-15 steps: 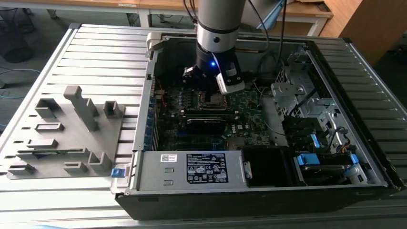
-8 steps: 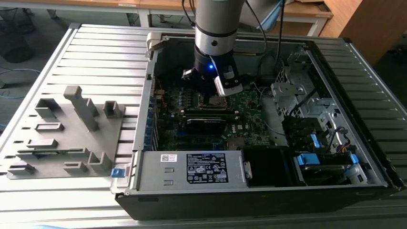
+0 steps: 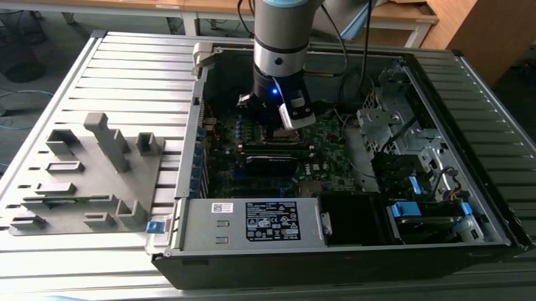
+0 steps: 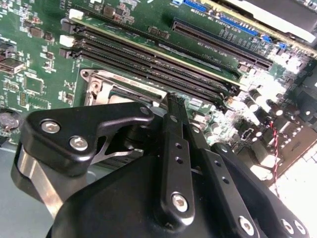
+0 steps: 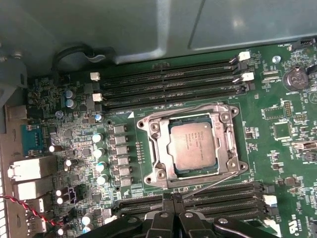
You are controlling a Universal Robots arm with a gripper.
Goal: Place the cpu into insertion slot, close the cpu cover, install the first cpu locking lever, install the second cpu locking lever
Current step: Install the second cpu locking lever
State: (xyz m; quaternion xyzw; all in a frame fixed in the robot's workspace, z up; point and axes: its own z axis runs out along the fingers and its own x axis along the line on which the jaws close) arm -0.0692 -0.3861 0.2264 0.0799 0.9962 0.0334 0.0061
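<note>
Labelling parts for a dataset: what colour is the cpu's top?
Dull silvery-grey metal; the cpu shows best in the first wrist view.

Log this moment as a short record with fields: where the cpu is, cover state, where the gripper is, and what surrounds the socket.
cpu: seated in the insertion slot, silvery top facing up
cpu cover: lying down flat around the chip
gripper: fingers together, tips at the socket's edge beside a thin wire lever
surroundings: memory slots on two opposite sides of the socket
enclosure: open computer case on a slatted table
</note>
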